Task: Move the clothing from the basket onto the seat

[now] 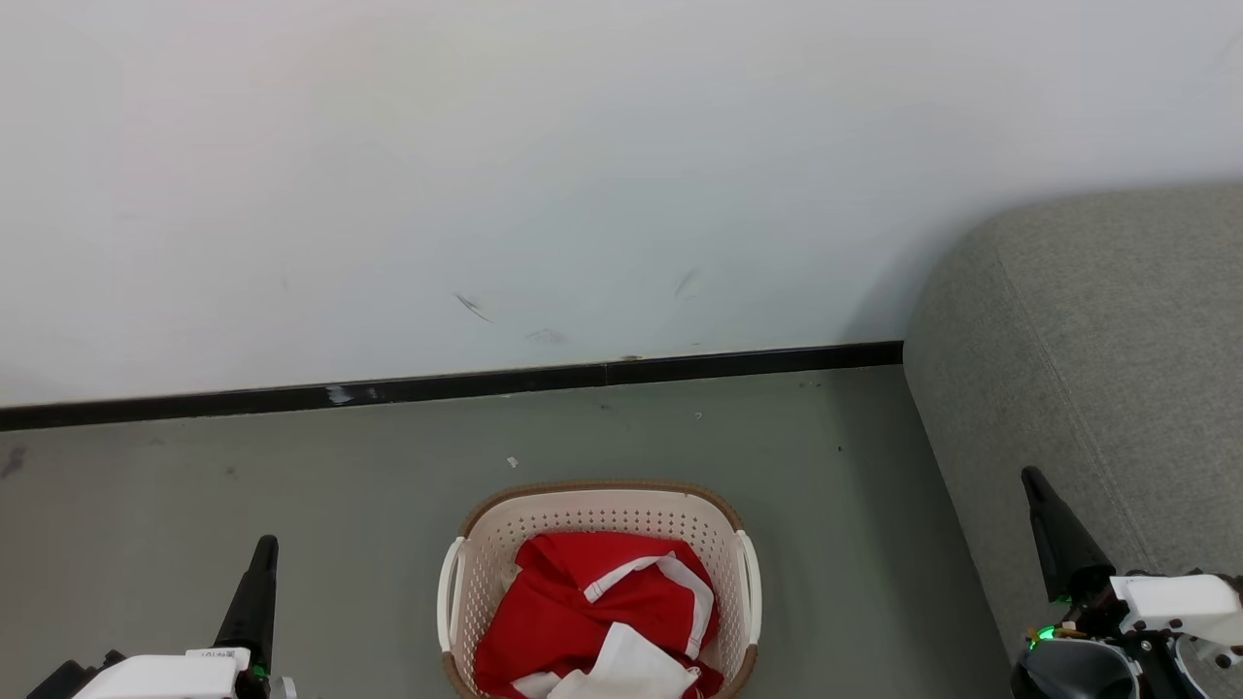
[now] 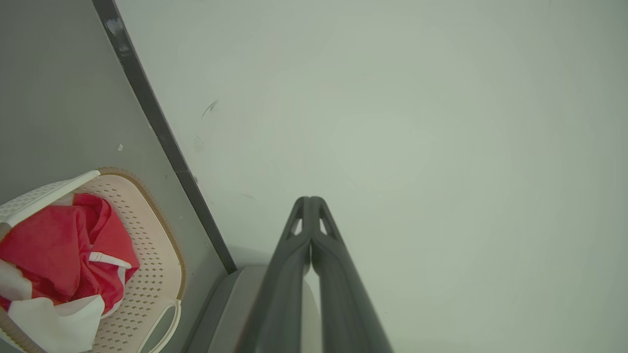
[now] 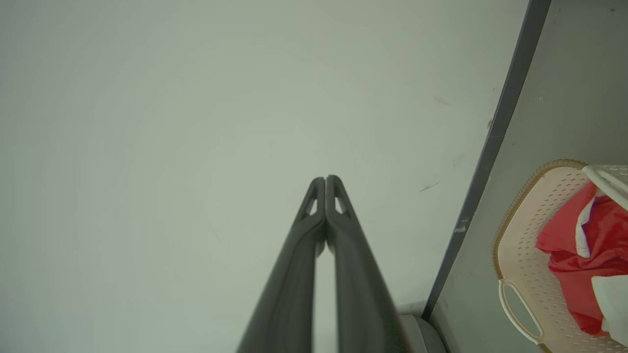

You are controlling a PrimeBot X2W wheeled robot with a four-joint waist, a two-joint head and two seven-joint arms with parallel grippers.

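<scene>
left gripper and right gripper closed, empty

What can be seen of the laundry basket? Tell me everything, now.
The basket is an oval, cream-white tub, plastic by its look, with perforated walls, a brown woven-look rim and a white handle on each side. It stands upright on the grey-green floor, left of the grey sofa and apart from it. Crumpled red and white clothing lies inside.
</scene>
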